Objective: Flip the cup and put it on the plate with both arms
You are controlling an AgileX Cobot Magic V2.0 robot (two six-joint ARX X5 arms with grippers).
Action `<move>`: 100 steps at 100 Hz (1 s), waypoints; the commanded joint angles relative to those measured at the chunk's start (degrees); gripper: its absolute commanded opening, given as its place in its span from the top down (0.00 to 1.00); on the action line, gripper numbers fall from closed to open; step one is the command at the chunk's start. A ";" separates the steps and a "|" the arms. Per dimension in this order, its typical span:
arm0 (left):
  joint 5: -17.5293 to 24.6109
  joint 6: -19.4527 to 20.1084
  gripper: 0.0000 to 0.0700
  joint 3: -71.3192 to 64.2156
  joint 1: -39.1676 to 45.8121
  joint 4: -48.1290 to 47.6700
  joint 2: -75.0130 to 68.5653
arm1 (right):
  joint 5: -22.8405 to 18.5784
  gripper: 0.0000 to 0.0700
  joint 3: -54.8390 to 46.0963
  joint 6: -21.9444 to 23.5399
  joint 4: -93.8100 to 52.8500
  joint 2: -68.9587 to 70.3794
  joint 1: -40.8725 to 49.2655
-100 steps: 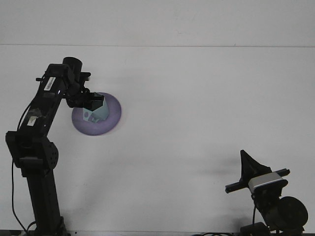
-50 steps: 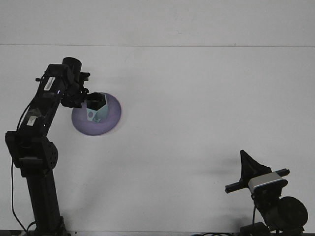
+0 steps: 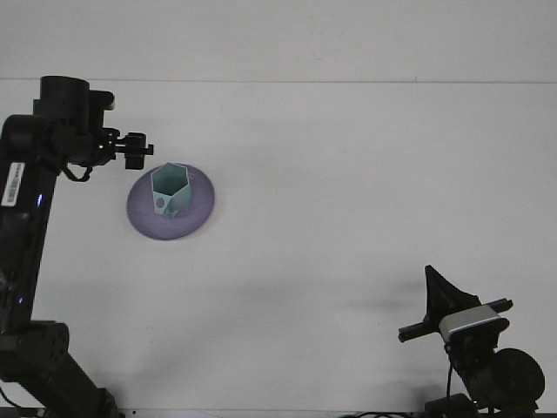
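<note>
A pale teal hexagonal cup (image 3: 170, 189) stands upright, mouth up, on the round purple plate (image 3: 196, 207) at the left of the table. My left gripper (image 3: 136, 151) hangs just up and left of the cup, apart from it, open and holding nothing. At the bottom right, my right gripper (image 3: 429, 273) rests low near the front edge with its fingers together in one dark wedge. It holds nothing and is far from the plate.
The left arm's dark links (image 3: 22, 187) run down the left edge of the view. The right arm's base and camera mount (image 3: 470, 324) sit at the bottom right corner. White tabletop (image 3: 348, 192) lies between them.
My left gripper has let go of the cup and pulled back up and to the left, the arm swinging toward the left edge. The cup stays upright on the plate. The right arm has not moved.
</note>
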 commanded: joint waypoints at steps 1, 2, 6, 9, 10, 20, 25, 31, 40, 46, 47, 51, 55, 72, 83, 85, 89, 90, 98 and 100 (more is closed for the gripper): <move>0.35 -0.87 0.95 1.60 0.07 0.46 -3.80 | 0.04 1.00 1.29 0.39 0.74 0.26 0.02; 0.35 -0.87 1.00 1.60 0.07 0.52 -4.48 | 0.07 1.00 1.38 0.37 0.77 0.28 0.02; 0.35 -0.83 0.98 1.60 0.07 0.59 -7.28 | 0.17 1.00 1.81 0.35 0.79 0.28 0.02; 0.35 -0.59 0.98 1.57 0.07 0.57 -9.29 | 0.35 1.00 2.12 0.28 0.79 0.28 0.02; 0.35 -0.48 0.98 1.57 0.07 0.55 -9.90 | 0.46 1.00 2.21 0.22 0.81 0.28 0.02; 0.35 0.72 0.98 1.29 0.07 0.22 -16.50 | 1.60 1.00 2.38 -0.31 1.14 0.31 0.02; 0.35 1.38 0.98 0.44 0.07 0.26 -19.80 | 1.77 1.00 2.38 -0.31 1.14 0.31 0.02; 0.35 1.97 0.98 -2.64 0.07 1.07 -24.35 | 1.79 1.00 2.38 -0.31 1.14 0.31 0.02; 0.33 2.34 0.98 -13.11 0.07 6.27 -33.29 | 1.95 1.00 2.36 -0.31 1.11 0.31 0.02; 0.33 2.10 0.98 -23.85 0.04 13.64 -40.74 | 1.95 1.00 2.23 -0.31 1.09 0.31 0.02; 0.33 2.10 0.98 -25.77 0.04 15.02 -42.03 | 1.95 1.00 2.19 -0.31 1.09 0.28 0.04; 0.33 2.10 0.98 -33.73 0.00 20.68 -47.25 | 1.92 1.00 1.79 -0.28 1.11 0.28 0.02; 0.33 2.10 0.98 -41.81 0.00 26.43 -52.61 | 1.73 1.00 1.31 -0.24 1.14 0.28 0.04; 0.31 1.70 0.98 -72.32 0.02 45.13 -74.10 | 1.11 1.00 0.00 -0.26 3.30 0.28 0.04; -0.44 1.25 0.98 -85.37 0.02 51.60 -84.80 | 1.86 1.00 0.00 -0.28 3.17 0.61 0.04; -0.59 1.05 0.98 -86.90 0.02 52.30 -86.23 | 1.97 1.00 0.02 -0.26 2.95 0.61 0.04; -0.63 0.42 0.98 -89.22 0.02 53.20 -88.74 | 1.97 1.00 0.02 -0.33 2.34 0.59 0.02; -0.63 0.22 0.98 -89.66 0.02 53.35 -89.26 | 1.95 1.00 0.02 -0.35 2.23 0.59 0.02; -1.90 -0.83 0.98 -91.58 0.02 53.46 -92.17 | 1.92 1.00 0.02 -0.31 2.40 0.61 0.04; -2.10 -1.14 0.98 -91.60 0.02 53.24 -92.52 | 1.92 1.00 0.02 -0.31 2.49 0.61 0.04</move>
